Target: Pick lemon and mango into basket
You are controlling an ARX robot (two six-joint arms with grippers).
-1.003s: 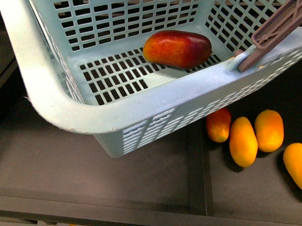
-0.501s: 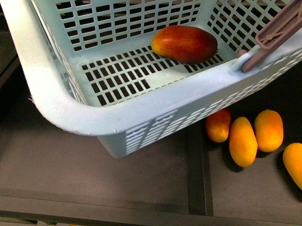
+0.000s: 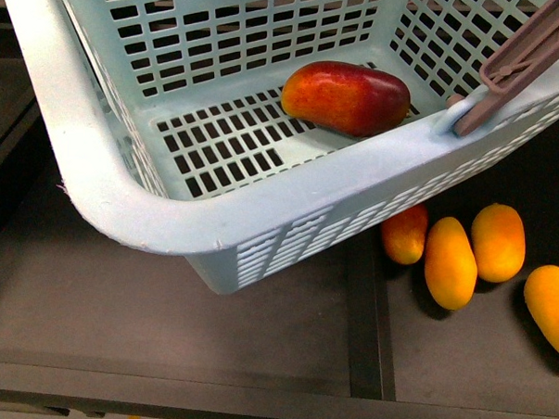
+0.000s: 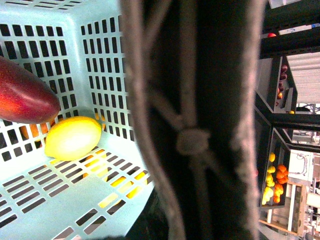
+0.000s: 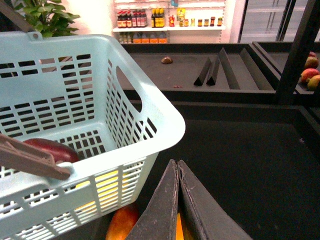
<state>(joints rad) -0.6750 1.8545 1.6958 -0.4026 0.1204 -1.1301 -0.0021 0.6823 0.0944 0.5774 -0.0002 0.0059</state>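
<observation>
The basket [image 3: 122, 207], a pale aqua tub with slotted walls and floor, fills the upper part of the front view and hangs tilted over a dark shelf [image 3: 172, 307], its near corner lowest. Its brownish-mauve handle [image 3: 519, 64] crosses the rim on the side nearest the yellow-orange fruit. Inside the basket the mango [image 3: 346, 97] lies on the slotted floor against the wall under the handle, dark red with an orange-yellow end. The lemon [image 4: 73, 137] also sits in the basket, right beside the mango and just touching or nearly touching it in the left wrist view, near a corner of the floor; the front view does not show it. Below the basket, on the shelf, four yellow-orange mangoes [image 3: 450, 262] lie close together, the reddest one partly under the basket's rim. The left wrist view is mostly blocked by the basket's dark, blurred handle with its cross ribs [image 4: 192, 140] very close to the lens, so I cannot tell how the left claw stands. The right gripper [image 5: 178, 192] hovers just outside the basket's corner, its two dark fingers pressed together with nothing between them.
</observation>
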